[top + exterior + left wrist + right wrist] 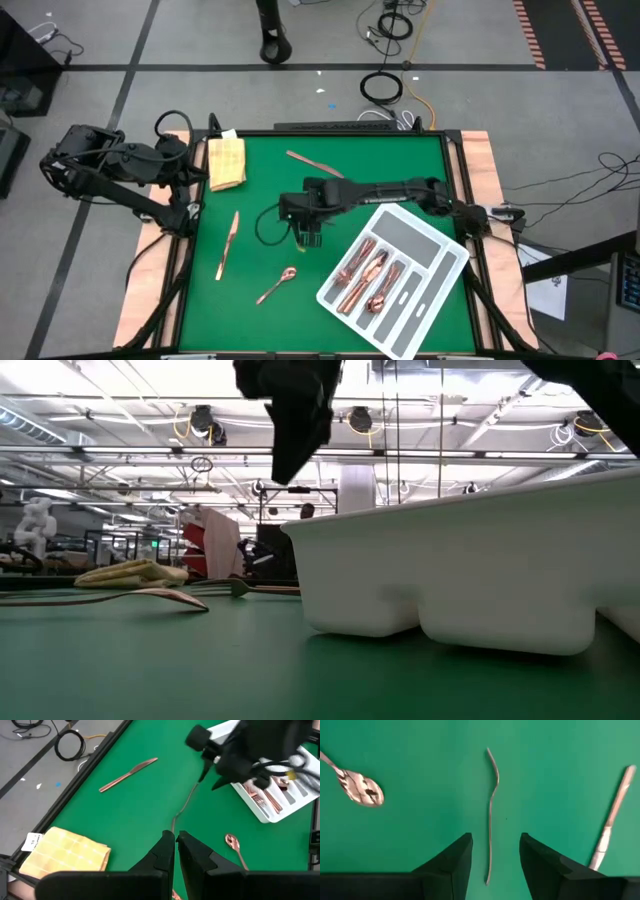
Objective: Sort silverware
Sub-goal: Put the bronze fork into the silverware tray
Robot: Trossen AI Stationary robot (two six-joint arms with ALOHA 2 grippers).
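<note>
One fork (491, 815), seemingly edge-on, lengthwise between claw fingers.

High view: right pincer (309, 238) conceals the utensil beneath it. Tray (440, 262) pieces too small to sort by type. Right wrist view: spoon (361, 789) handle and knife (611, 822) cut off at frame edges.
</note>
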